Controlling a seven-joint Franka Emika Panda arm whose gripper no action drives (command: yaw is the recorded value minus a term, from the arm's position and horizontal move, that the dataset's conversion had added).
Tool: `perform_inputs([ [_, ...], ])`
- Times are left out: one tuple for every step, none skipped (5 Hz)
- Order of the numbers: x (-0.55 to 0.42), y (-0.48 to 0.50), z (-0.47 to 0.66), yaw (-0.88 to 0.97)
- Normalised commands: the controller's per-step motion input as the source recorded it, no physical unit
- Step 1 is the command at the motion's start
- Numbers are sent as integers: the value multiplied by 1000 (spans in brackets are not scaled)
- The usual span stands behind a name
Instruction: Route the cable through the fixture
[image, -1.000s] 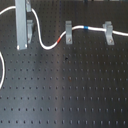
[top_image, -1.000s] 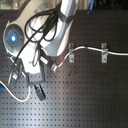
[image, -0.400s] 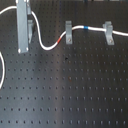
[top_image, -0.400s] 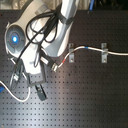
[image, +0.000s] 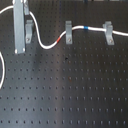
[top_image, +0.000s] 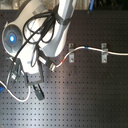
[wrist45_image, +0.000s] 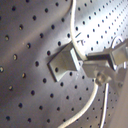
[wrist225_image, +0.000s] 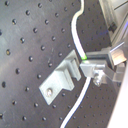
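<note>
White cable (image: 50, 46) is pinched in the gripper (wrist225_image: 95, 70), just beside the last grey fixture (wrist225_image: 62, 82).
It should be lowered gently into the slot.

A white, rounded Panda arm (top_image: 47, 37) is seen in the second exterior view, with a glowing blue ring light (top_image: 11, 37) set in a dark circular cap. Black cables (top_image: 37, 27) are looped loosely over the white casing. A black gripper (top_image: 36, 86) is carried beneath. In the first exterior view, a tall grey bar-shaped finger (image: 19, 27) is shown, flat-sided and metallic.
</note>
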Motion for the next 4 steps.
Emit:
perform_inputs([
  [-263,197,176,0],
  [-288,185,329,0],
  [-256,205,285,0],
  [-252,139,225,0],
])
